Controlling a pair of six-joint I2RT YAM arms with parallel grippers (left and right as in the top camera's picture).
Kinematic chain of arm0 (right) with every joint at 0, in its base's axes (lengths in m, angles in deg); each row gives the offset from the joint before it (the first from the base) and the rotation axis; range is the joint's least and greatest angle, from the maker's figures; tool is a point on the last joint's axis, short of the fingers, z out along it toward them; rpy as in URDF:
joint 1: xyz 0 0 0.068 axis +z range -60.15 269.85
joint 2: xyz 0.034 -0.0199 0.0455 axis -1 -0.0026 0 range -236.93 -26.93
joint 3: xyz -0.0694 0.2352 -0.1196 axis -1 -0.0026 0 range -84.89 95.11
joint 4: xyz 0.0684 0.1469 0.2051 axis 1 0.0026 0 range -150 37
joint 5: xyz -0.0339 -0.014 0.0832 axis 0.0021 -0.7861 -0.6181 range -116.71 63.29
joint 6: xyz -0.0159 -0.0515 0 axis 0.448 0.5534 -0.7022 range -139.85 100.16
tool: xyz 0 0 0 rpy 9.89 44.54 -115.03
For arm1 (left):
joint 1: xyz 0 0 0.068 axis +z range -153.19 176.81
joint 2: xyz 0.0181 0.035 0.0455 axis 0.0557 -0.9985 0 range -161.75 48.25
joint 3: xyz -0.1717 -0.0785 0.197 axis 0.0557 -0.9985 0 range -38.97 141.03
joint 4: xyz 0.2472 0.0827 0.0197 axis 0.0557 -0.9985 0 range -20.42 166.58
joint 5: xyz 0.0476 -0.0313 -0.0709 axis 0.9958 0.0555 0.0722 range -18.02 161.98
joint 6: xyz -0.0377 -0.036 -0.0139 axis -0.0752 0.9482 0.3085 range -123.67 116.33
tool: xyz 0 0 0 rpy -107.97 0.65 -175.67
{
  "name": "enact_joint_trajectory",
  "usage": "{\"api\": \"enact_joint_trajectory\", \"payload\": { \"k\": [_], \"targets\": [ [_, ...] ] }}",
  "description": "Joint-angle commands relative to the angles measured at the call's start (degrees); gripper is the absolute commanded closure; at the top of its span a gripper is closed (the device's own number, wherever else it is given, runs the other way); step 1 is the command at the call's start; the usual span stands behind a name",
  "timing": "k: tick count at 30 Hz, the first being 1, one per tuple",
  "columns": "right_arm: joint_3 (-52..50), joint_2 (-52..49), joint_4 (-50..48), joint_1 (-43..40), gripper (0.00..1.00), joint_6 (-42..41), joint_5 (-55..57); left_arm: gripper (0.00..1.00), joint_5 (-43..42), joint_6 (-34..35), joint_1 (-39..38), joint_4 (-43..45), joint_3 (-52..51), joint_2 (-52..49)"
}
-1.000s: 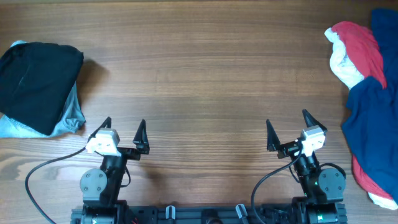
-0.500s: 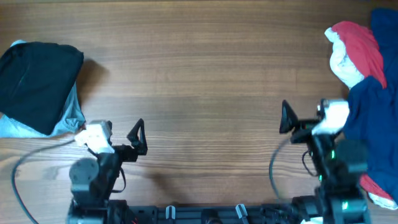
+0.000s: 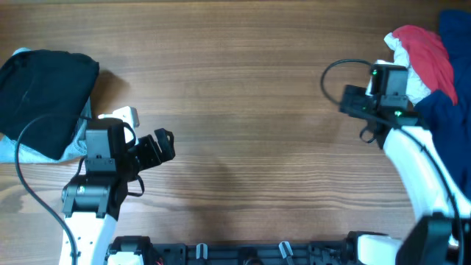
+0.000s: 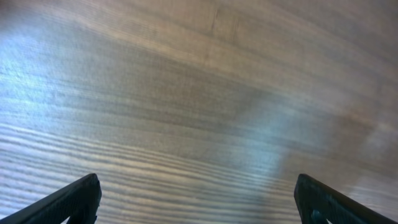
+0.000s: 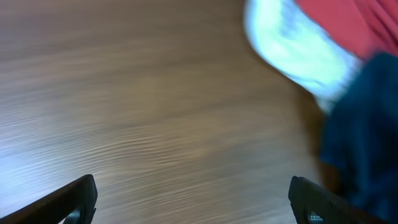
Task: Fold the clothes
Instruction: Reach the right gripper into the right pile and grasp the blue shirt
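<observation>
The clothes (image 3: 445, 110) are being seen heaped, ungrasped, at the table's (image 3: 243, 73) right edge. The right gripper (image 5: 193, 198) is being held just beside them, fingers spread wide; the left gripper (image 4: 196, 199) is likewise spread over the wood. The step is judged to be the pick-up: a shirt edge is being called for next.

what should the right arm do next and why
Probably ease the right gripper onto the near edge of the blue shirt and close. The gripper is open and empty right beside the crumpled shirt, and the table has room in the middle to spread it.
</observation>
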State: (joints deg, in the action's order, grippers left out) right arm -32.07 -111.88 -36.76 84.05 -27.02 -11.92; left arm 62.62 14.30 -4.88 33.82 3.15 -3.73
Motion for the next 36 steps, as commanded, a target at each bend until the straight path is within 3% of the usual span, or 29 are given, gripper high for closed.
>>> {"api": "enact_joint_trajectory", "payload": {
  "k": [1, 5, 11, 12, 13, 15, 16, 22, 26, 31, 36],
  "targets": [
    [1.11, -6.73, -2.29, -6.73, 0.0, -2.43, 6.43, 0.0, -1.62, 0.55, 0.48, 0.04, 0.96, -0.52],
    [1.11, -13.84, -5.57, -13.66, 0.01, -2.43, 6.4, 0.0, -1.57, 0.55, 0.48, 0.04, 0.96, -0.52],
    [1.09, -21.2, -6.6, -19.91, 0.11, -3.52, 6.36, 0.0, -1.6, 0.55, 0.48, 0.0, 0.96, -0.52],
    [1.09, -22.16, -6.58, -20.68, 0.18, -3.54, 6.19, 0.0, -1.6, 0.55, 0.48, 0.0, 0.96, -0.52],
    [1.09, -22.67, -6.58, -21.24, 0.36, -3.54, 6.14, 0.0, -1.6, 0.55, 0.48, 0.0, 0.96, -0.52],
    [1.14, -22.77, -7.37, -21.62, 0.82, -3.78, 5.86, 0.0, -1.62, 0.55, 0.48, 0.02, 0.96, -0.52],
    [1.36, -22.4, -7.21, -21.59, 0.96, -3.69, 4.96, 0.0, -1.6, 0.55, 0.48, 0.02, 0.96, -0.52],
    [6.88, -11.21, -1.07, -21.59, 0.96, -2.51, -4.66, 0.0, -1.6, 0.55, 0.48, 0.02, 0.96, -0.52],
    [13.14, 6.97, 7.85, -19.43, 0.96, 8.31, -28.13, 0.0, -1.6, 0.55, 0.48, 0.02, 0.96, -0.52],
    [13.99, 21.14, 21.94, -3.67, 0.96, 13.84, -37.42, 0.0, -1.57, 0.52, 0.48, 0.04, 0.96, -0.52],
    [13.09, 18.34, 27.36, 18.82, 0.96, 10.62, -37.33, 0.0, -1.57, 0.55, 0.48, 0.04, 0.96, -0.52]
  ]
}}
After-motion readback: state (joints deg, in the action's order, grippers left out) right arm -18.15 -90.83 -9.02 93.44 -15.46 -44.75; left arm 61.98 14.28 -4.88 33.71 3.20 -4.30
